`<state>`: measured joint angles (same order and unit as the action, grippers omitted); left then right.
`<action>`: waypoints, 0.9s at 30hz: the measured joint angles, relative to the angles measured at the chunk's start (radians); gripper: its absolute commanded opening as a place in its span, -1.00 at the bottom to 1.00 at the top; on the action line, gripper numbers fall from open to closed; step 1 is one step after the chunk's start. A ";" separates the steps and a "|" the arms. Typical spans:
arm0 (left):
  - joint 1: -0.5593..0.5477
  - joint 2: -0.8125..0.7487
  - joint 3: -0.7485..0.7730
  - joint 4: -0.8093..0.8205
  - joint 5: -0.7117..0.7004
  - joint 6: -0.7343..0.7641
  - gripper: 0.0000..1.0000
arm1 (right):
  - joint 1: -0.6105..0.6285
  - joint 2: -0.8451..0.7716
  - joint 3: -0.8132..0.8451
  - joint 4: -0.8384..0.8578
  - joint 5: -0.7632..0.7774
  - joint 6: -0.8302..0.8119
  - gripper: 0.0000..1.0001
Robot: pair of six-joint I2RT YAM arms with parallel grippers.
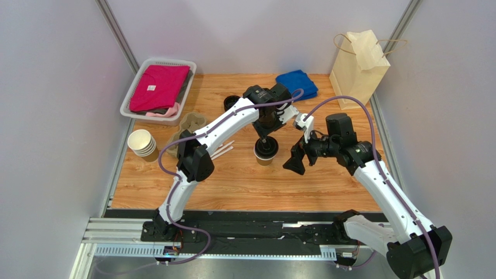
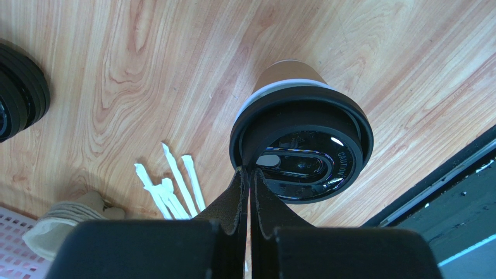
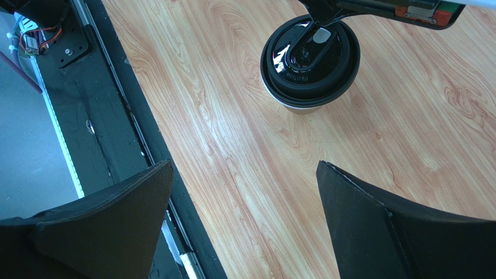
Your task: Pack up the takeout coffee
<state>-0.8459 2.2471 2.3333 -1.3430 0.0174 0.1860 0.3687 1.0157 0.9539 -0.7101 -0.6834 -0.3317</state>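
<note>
The left arm (image 1: 233,119) arches up from its base at seven o'clock and over toward centre, the left gripper (image 1: 265,141) pointing straight down, fingers pressed together. At its three o'clock, the right arm (image 1: 384,192) leans in from five o'clock, the right gripper (image 1: 297,160) spread wide, tilted downward, holding nothing.

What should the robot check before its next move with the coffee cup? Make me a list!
1. Cup upright: ok.
2. Lid on the cup: ok.
3. Lid snapped tight all round: cannot tell.
4. Left gripper shut, tips at the lid: ok.
5. Right gripper open, beside the cup, not touching it: ok.
6. Bag standing at the far right, mouth open: cannot tell.
</note>
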 measured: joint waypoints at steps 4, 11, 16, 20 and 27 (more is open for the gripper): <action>-0.003 0.001 -0.001 0.000 -0.002 0.001 -1.00 | 0.003 0.000 0.000 0.000 0.000 0.000 0.99; -0.011 0.007 -0.011 0.000 -0.004 0.003 -1.00 | 0.004 0.000 0.000 0.000 0.000 0.000 0.99; -0.012 0.018 -0.023 -0.001 -0.013 0.003 -1.00 | 0.004 0.005 0.000 0.001 0.000 0.000 0.99; -0.012 0.020 -0.029 -0.001 -0.032 0.003 -1.00 | 0.007 0.011 0.000 0.002 0.000 0.000 0.99; -0.013 0.020 -0.029 -0.001 -0.045 0.003 -1.00 | 0.011 0.012 0.000 0.003 0.000 0.000 0.99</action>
<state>-0.8585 2.2673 2.3043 -1.3441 -0.0277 0.1894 0.3794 1.0279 0.9539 -0.7067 -0.6830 -0.3313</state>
